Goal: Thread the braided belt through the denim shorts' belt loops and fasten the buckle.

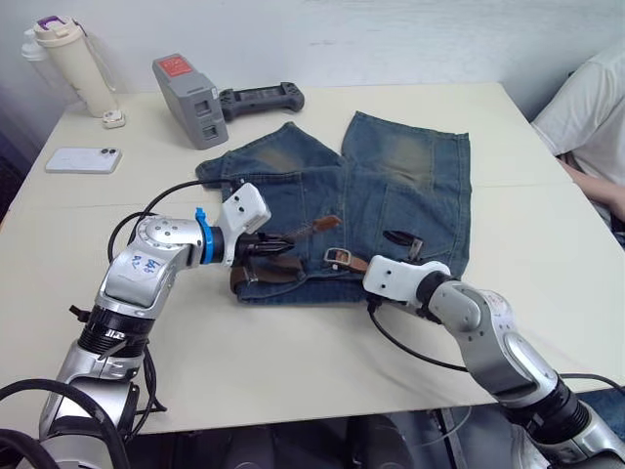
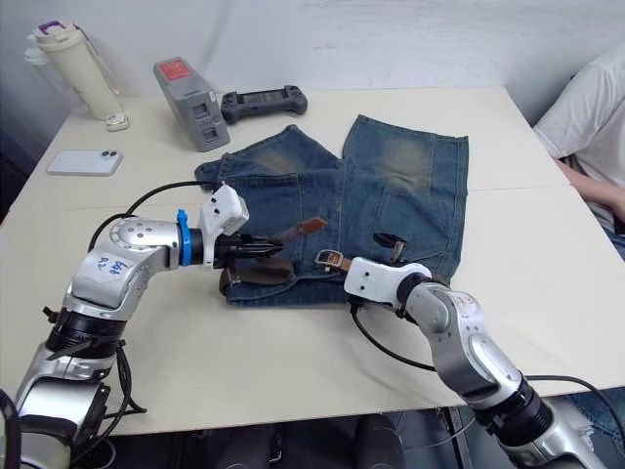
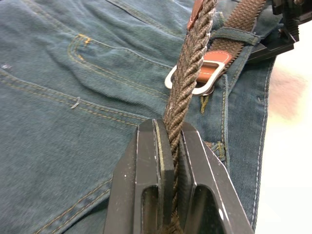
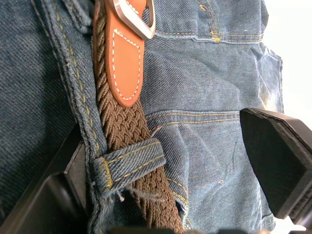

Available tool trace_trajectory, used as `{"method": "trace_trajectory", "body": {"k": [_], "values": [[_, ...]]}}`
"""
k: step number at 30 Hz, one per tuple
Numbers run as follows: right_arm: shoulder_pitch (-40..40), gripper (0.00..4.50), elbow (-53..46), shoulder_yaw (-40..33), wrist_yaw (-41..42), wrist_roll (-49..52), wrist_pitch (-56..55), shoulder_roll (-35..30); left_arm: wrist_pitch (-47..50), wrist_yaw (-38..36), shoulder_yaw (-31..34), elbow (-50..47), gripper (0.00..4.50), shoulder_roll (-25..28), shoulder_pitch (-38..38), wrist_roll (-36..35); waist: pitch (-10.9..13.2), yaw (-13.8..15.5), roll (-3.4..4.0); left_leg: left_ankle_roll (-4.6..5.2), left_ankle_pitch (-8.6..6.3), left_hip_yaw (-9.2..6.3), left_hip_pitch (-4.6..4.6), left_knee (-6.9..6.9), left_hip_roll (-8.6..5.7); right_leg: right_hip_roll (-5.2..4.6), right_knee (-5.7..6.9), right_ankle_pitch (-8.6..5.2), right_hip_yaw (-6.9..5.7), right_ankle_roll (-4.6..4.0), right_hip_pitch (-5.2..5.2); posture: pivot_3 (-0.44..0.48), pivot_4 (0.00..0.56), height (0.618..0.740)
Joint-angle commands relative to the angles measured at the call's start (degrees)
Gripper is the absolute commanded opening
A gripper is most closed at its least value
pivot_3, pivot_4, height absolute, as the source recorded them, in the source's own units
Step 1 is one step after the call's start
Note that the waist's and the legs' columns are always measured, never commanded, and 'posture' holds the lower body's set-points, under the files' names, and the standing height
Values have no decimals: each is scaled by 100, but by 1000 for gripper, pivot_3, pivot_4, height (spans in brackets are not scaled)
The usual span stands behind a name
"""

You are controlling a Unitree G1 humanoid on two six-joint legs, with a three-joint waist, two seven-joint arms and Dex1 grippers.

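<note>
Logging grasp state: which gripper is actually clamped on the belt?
The left gripper: its fingers pinch the braided belt short of the buckle. The right gripper is open, straddling a threaded belt loop on the denim shorts.

Head stereo pair looks down from 6 o'clock over the table (image 1: 293, 371); both wrist cams sit super close on the denim shorts (image 3: 73, 97), sharing the buckle (image 4: 131, 17).

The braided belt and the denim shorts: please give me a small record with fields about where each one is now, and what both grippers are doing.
shorts: the denim shorts lie flat on the table
belt: the braided belt runs along the waistband, under a belt loop
buckle: the buckle lies unfastened on the denim
left gripper: the left gripper is shut on the belt's free end
right gripper: the right gripper is open at the waistband
</note>
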Motion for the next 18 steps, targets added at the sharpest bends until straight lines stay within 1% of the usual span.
{"method": "trace_trajectory", "body": {"k": [1,2,3,5,8,9,11,12,13,18], "values": [[93,4411,-5,-14,3,-115,-143,136,-120,-20,11,-37,0,-10,-9,28,0,-5,0,0,0,0,0,-1,0,0,0,0,0,0,0,0,150,740],[98,4411,-3,-30,-10,-122,-184,171,-127,-21,9,-30,0,-11,-7,35,0,-12,0,0,0,1,0,-2,0,0,0,0,0,0,0,0,150,740],[86,4196,-3,-23,-7,-111,-283,204,-133,-8,17,-12,0,-18,-4,42,0,-15,0,0,0,1,1,-3,0,0,0,0,0,0,0,0,150,740],[63,3594,-16,-7,-4,-77,-497,263,-159,9,19,23,0,-19,7,59,0,-17,0,0,0,1,1,-3,0,0,0,0,0,0,-1,0,150,740],[78,2178,39,5,46,-95,-716,312,-173,45,30,59,0,-34,9,64,0,-13,0,0,0,1,0,-3,0,0,-1,0,0,0,-1,0,150,740],[95,1618,75,0,16,-87,-780,366,-188,56,26,72,0,-39,13,70,0,-13,0,0,0,1,0,-3,0,0,0,0,0,0,-1,0,150,740],[107,813,145,27,34,-114,-845,413,-207,69,16,105,0,-47,4,75,0,-12,0,0,0,1,0,-2,0,0,0,0,0,0,-1,0,150,740],[113,219,170,34,59,-126,-861,427,-211,74,14,115,0,-49,0,74,0,-13,0,0,0,1,0,-2,0,0,0,0,0,0,-1,0,150,740],[130,12,190,10,50,-132,-879,445,-211,83,17,119,0,-52,-3,73,0,-12,0,0,0,1,0,-2,0,0,0,0,0,0,-1,0,150,740],[149,12,199,-281,59,50,-811,551,-236,86,42,137,0,-20,-1,69,0,-17,0,0,0,1,0,-4,0,0,2,0,0,0,-1,0,150,740]]}}
